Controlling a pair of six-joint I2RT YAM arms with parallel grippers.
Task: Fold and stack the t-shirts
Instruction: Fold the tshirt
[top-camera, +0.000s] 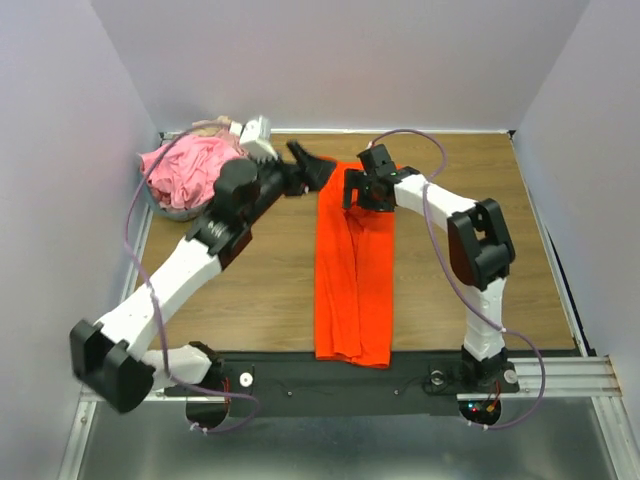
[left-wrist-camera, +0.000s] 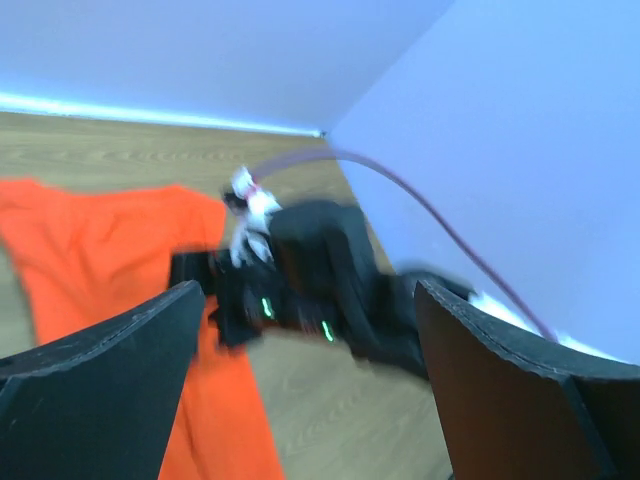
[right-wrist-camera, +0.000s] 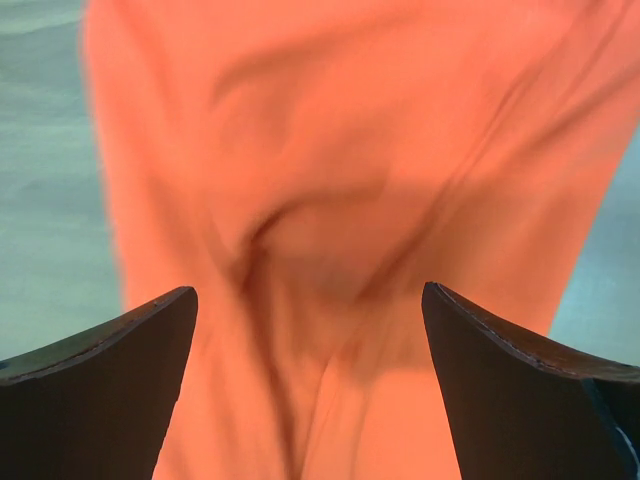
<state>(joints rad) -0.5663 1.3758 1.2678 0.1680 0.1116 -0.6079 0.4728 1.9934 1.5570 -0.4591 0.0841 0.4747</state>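
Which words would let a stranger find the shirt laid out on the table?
Start at the wooden table and look down its middle. The orange-red t-shirt lies there as a long flat strip. The pink shirts sit bunched in the far-left basket.

Through my left gripper (left-wrist-camera: 308, 300), its fingers spread wide, I saw the orange t-shirt (left-wrist-camera: 110, 240) lying on the wooden table (left-wrist-camera: 150, 150). The right arm (left-wrist-camera: 330, 265), blurred, sat at the shirt's edge, a purple cable (left-wrist-camera: 400, 185) arching off it.
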